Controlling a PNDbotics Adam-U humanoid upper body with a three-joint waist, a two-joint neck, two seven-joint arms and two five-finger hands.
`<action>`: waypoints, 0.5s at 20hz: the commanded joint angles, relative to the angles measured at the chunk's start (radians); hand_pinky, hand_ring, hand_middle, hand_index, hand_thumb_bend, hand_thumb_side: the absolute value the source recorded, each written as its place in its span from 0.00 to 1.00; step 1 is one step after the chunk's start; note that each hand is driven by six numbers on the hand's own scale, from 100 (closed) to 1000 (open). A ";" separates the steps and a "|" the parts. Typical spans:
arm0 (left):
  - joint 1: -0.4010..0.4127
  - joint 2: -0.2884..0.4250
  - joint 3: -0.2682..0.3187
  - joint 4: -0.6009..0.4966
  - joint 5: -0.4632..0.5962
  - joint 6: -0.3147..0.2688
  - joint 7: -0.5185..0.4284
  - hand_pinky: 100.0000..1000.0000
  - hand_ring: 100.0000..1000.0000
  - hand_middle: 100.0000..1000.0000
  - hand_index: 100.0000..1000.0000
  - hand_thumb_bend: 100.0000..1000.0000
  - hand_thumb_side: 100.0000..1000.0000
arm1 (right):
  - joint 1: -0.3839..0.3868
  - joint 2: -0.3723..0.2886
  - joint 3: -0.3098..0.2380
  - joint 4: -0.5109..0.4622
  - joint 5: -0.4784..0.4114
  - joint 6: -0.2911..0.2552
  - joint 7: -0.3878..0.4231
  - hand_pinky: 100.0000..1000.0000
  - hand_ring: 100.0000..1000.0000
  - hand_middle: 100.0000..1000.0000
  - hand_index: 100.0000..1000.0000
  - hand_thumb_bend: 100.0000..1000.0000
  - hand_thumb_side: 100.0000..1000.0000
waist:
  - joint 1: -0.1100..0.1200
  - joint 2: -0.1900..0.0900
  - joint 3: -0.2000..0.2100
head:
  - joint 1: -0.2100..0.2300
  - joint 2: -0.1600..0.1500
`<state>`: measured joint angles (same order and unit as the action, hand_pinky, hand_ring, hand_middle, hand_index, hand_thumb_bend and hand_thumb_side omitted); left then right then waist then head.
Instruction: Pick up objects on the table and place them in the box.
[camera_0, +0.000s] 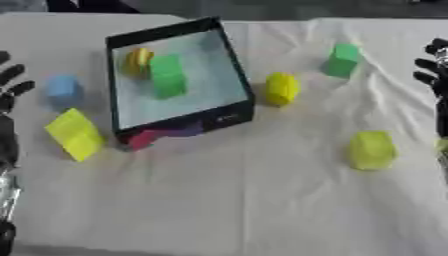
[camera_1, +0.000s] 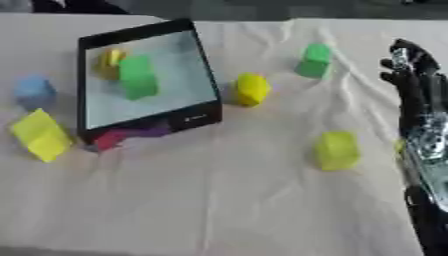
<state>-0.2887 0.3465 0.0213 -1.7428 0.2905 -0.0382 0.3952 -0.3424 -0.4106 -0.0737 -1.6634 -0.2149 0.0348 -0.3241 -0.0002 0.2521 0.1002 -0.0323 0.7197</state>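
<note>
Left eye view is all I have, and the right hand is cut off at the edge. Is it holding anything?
Observer: No. The right eye view shows the whole right hand open, fingers straight, holding nothing.
Operator: Is it touching the yellow-green block?
Observer: No. It is beyond and to the right of the yellow-green block, with bare cloth between them.

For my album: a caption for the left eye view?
Two blocks already in the box; five wait outside between open robot hands.
</note>
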 joint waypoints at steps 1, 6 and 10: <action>-0.012 0.028 0.009 -0.016 -0.008 0.002 0.012 0.70 0.75 0.74 0.79 0.03 0.78 | -0.008 -0.030 -0.005 -0.014 0.005 -0.002 0.004 0.77 0.78 0.80 0.81 0.00 0.63 | 0.000 -0.027 0.000 | -0.001 -0.010; -0.012 0.028 0.008 -0.017 -0.010 0.005 0.014 0.70 0.75 0.74 0.79 0.03 0.78 | -0.009 -0.030 -0.005 -0.014 0.005 -0.002 0.003 0.77 0.78 0.80 0.81 0.00 0.63 | 0.000 -0.027 0.001 | -0.005 -0.008; -0.014 0.028 0.007 -0.018 -0.009 0.007 0.010 0.70 0.75 0.74 0.79 0.03 0.78 | -0.013 -0.031 -0.004 -0.015 0.006 -0.002 0.005 0.77 0.78 0.80 0.81 0.00 0.63 | -0.002 -0.027 0.007 | -0.009 -0.009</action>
<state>-0.2892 0.3465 0.0214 -1.7427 0.2848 -0.0329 0.4059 -0.3431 -0.4106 -0.0736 -1.6634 -0.2148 0.0335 -0.3224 -0.0002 0.2521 0.1063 -0.0377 0.7195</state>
